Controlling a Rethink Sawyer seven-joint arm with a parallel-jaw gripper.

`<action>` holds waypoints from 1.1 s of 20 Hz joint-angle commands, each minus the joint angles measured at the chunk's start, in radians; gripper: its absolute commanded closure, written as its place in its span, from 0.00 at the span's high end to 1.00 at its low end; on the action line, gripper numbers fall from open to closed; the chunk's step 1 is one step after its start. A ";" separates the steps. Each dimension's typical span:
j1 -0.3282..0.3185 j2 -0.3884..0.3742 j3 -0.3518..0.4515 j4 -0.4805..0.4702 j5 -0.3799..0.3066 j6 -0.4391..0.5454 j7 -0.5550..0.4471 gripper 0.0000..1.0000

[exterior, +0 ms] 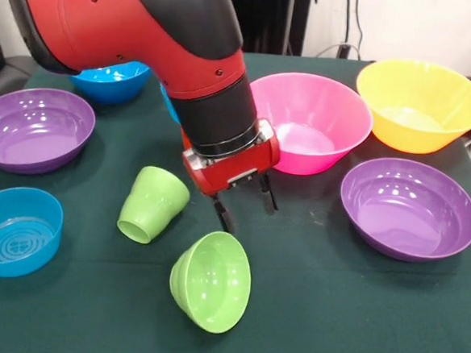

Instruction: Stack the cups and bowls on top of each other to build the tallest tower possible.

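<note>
Two purple bowls flanked your scene: one at the left, one at the right, both upright on the green table. Your gripper hung low over the middle with its fingers spread apart and nothing between them. Just beside it, the green cup lay tipped on its side, and near that the small green bowl also lay tilted, mouth toward the camera. The pink bowl sat behind the gripper, the yellow bowl next to it. You had blue bowls at front left and far left. No stack stood anywhere.
</note>
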State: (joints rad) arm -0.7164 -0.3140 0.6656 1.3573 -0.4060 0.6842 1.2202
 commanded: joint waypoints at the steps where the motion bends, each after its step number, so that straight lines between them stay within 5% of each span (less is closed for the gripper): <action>1: 0.118 -0.001 -0.127 -0.030 -0.013 0.183 0.090 1.00; 12: 0.191 -0.088 -0.244 -0.010 -0.022 0.302 0.108 1.00; 22: 0.203 -0.131 -0.247 -0.020 0.006 0.331 0.098 1.00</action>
State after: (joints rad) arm -0.5399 -0.4364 0.4720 1.3515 -0.4043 0.9275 1.2202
